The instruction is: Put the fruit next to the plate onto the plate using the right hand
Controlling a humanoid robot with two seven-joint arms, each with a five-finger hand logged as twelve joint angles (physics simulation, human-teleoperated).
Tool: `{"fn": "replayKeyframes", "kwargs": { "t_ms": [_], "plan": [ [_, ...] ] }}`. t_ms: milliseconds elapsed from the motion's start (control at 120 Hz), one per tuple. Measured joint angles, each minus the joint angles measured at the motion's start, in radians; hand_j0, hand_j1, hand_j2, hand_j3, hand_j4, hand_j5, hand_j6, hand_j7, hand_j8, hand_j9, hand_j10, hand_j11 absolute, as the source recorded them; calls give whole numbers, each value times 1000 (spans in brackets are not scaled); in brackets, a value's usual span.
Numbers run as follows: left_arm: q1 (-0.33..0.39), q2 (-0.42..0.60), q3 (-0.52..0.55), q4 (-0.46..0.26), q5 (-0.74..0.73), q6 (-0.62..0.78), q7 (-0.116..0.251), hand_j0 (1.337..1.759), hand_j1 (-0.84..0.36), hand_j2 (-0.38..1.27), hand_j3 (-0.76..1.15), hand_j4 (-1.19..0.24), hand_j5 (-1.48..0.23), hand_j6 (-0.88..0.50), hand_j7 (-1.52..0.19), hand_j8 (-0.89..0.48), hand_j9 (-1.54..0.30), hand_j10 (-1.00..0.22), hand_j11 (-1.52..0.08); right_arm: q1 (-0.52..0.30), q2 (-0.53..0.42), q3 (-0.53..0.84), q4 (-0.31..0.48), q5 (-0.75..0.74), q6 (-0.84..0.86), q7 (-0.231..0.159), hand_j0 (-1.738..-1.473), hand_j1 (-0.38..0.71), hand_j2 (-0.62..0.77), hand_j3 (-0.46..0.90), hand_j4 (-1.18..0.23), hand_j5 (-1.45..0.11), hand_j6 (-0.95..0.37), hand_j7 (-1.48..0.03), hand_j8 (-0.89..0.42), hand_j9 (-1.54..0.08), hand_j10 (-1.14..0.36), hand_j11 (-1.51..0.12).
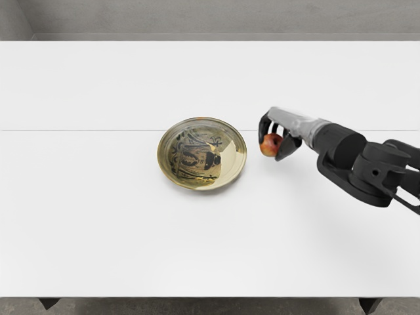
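Fruit (268, 146) is the thing to move here. It is small, round and red, with a bit of yellow. It is just to the right of the plate (161, 155), close to the rim but not touching it. It is not on the plate yet.

The right hand (279, 134) is closed around the fruit. Its dark fingers (287, 147) curl over the top of the fruit and down the side away from the plate. The fruit peeks out on the side that faces the plate. I cannot tell if it rests on the table (98, 230) or is lifted a little.

The arm comes in from the right of the plate. The hand is the part of it nearest the plate. The left hand is not in the picture.

What matters most for the next move is this: the plate lies right beside the hand, on its left. So I think the hand only has to go a short way sideways toward the middle of the plate. The fruit is round and has no long side, so it can be held any way round.

The plate has a low rim. I think the fruit must come up a bit to get over it. It should be set down softly near the middle, because a round fruit may roll.
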Motion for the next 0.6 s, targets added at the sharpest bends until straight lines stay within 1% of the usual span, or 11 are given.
{"fn": "replayKeyframes", "kwargs": {
  "t_ms": [200,450,600],
  "plan": [
    [0,0,0,0,0,0,0,1658,349,0,0,0,0,0,0,0,0,0,0,20,52,6,-15,3,1,0,-1651,225,184,0,-775,-1076,-441,-1035,-412,-1061,-773,-1063],
    [0,0,0,0,0,0,0,1658,349,0,0,0,0,0,0,0,0,0,0,56,129,6,-73,3,3,0,-1651,225,181,0,-774,-1074,-441,-1034,-412,-1060,-775,-1063],
    [0,0,0,0,0,0,0,1658,349,0,0,0,0,0,0,0,0,0,0,71,187,4,-126,0,5,0,-1650,225,179,0,-775,-1072,-441,-1033,-413,-1059,-776,-1062]
  ]
}}
